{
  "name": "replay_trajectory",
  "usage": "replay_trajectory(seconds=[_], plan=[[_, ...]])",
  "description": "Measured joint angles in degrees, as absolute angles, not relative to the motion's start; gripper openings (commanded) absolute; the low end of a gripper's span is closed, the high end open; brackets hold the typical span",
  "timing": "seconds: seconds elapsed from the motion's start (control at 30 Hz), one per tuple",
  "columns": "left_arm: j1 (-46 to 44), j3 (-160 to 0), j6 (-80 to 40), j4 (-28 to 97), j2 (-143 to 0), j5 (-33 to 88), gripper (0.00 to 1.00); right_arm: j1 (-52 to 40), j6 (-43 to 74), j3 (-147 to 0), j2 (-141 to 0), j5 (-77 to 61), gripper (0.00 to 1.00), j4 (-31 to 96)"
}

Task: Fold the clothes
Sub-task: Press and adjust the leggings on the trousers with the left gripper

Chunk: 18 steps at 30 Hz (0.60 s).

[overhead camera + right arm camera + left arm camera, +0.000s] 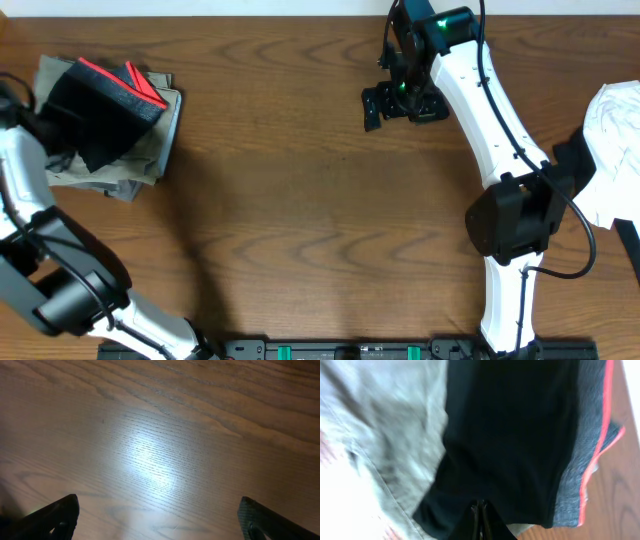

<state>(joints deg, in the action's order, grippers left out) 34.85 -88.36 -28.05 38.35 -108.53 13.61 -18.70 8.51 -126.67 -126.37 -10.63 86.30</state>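
left gripper (481, 512): clenched, its 2 fingers pressed flat together with no gap showing.
left grip: holds nothing, its closed fingertips above the leggings (510, 435), whose black cloth lies loose below.
leggings: a bunched black heap straight ahead of the left gripper, lying on top of the khaki trousers (380, 425).
waistband (592, 455): grey with a red edge, to the right of the left gripper in the left wrist view, at the far side of the heap.
khaki trousers: spread under and to the left of the left gripper, on top of other folded clothes.
right gripper (157, 515): released, its 2 fingers spread wide at the lower corners of the right wrist view.
right grip: holds nothing, with only bare wood under it.
white garment (620, 130): beyond the right arm at the table's edge, well apart from both grippers.
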Motion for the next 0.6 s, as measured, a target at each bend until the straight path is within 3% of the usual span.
replay_trajectory(seconds=[0.6], plan=[[34.09, -87.74, -28.53, 41.08, -113.30, 13.76, 0.06, -18.70, 8.51, -126.67, -126.37, -10.66, 0.99, 86.30]])
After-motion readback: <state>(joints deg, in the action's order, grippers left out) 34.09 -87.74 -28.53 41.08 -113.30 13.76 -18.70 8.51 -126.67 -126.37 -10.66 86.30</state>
